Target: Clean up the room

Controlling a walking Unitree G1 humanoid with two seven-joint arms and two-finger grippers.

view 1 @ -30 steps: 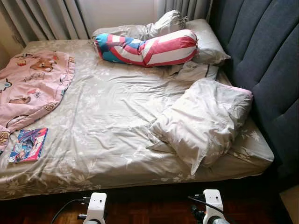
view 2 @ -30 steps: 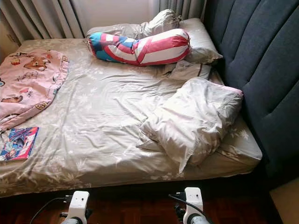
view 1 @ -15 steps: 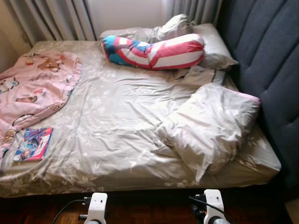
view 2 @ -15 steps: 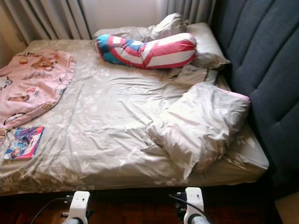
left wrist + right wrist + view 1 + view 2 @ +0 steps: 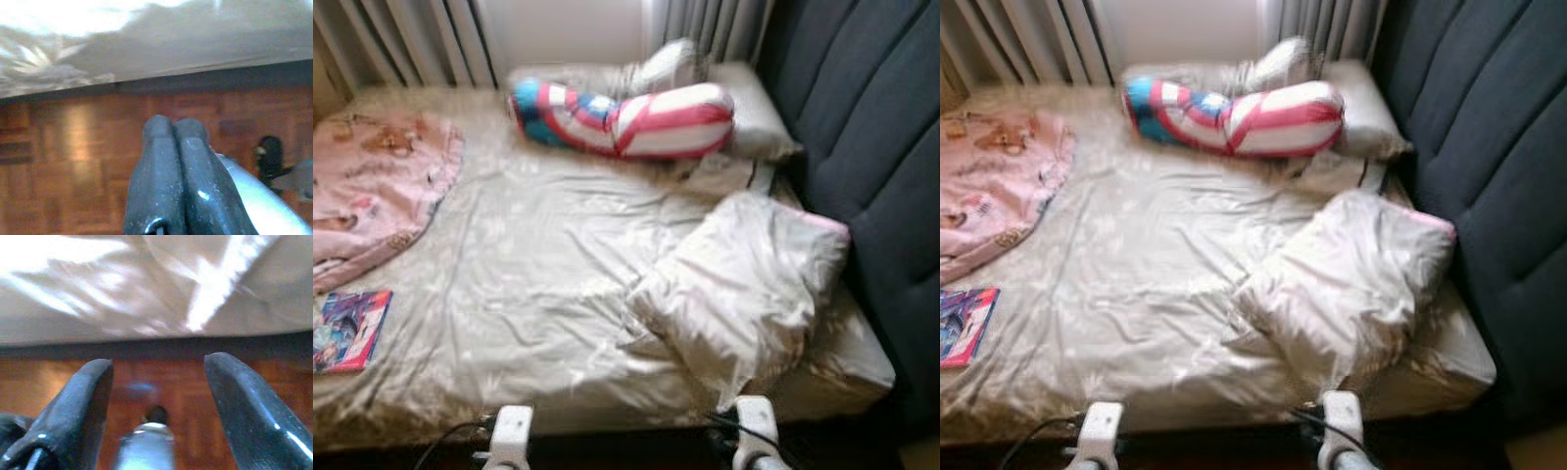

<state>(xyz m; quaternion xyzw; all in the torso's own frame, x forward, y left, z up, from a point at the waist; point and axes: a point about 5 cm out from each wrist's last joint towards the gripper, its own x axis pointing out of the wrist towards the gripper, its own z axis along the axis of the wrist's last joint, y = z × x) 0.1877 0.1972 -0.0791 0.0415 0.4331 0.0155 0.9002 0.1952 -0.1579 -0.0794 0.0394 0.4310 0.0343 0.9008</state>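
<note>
Left gripper (image 5: 173, 129): black fingers pressed together, holding nothing, low over the reddish parquet floor (image 5: 73, 161) with the bed edge just ahead
Right gripper (image 5: 159, 377): fingers spread wide, nothing between them, also low by the bed edge
Bed with grey floral sheet (image 5: 538, 284): straight ahead of both grippers, rumpled
Crumpled grey pillow (image 5: 744, 284): ahead of the right gripper, near the dark blue padded headboard (image 5: 871, 147)
Red, white and blue striped bolster (image 5: 626, 117): far side of the bed, well beyond both grippers
Pink cartoon blanket (image 5: 372, 186): far to the left gripper's left
Colourful picture book (image 5: 347, 328): near edge, left of the left gripper, just below the blanket
</note>
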